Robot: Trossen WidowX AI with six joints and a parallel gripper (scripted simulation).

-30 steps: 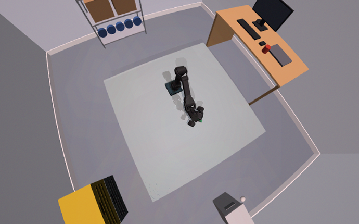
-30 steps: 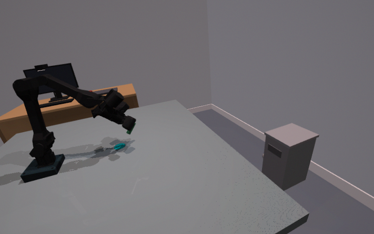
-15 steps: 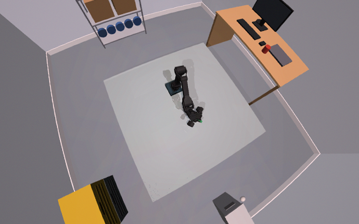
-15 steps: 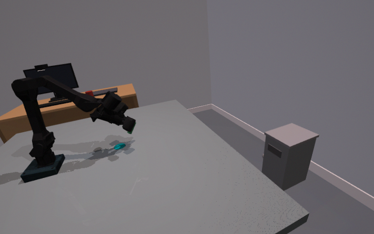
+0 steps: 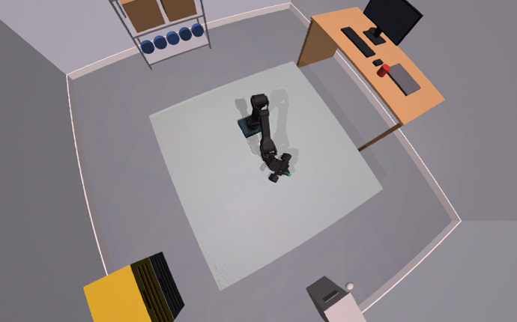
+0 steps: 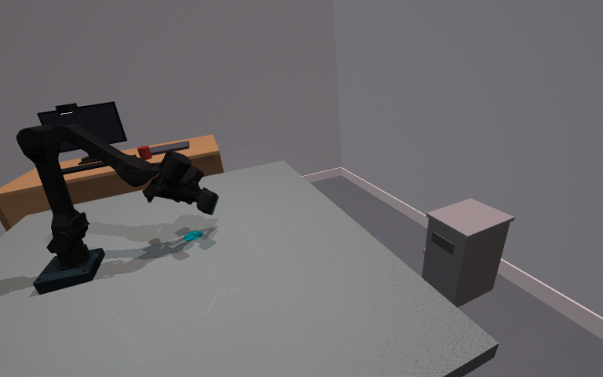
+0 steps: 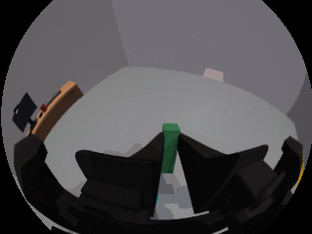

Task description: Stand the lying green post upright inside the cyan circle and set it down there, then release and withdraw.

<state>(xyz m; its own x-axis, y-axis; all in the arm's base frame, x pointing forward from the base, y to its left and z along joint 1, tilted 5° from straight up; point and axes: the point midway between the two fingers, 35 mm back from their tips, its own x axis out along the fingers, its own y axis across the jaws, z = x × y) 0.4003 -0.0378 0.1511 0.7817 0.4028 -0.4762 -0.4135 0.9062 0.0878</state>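
My gripper [image 5: 283, 173] [image 6: 208, 203] [image 7: 170, 136] is shut on the green post [image 5: 289, 173] [image 6: 215, 204] [image 7: 171, 150]. It holds the post in the air, well above the grey table [image 5: 229, 220] [image 6: 311, 266]. In the wrist view the post sticks out past the two dark fingers. In the exterior view only a thin green edge shows at the fingertips. The cyan circle [image 6: 192, 236] lies flat on the table below the gripper, partly in the arm's shadow. In the overhead view the gripper hides the circle.
The arm's base [image 6: 66, 271] [image 5: 246, 128] is bolted to the table behind the circle. Off the table are a grey cabinet [image 6: 466, 248], an orange desk [image 5: 371, 61] with a monitor, a shelf [image 5: 164, 25] and a yellow box [image 5: 120, 304].
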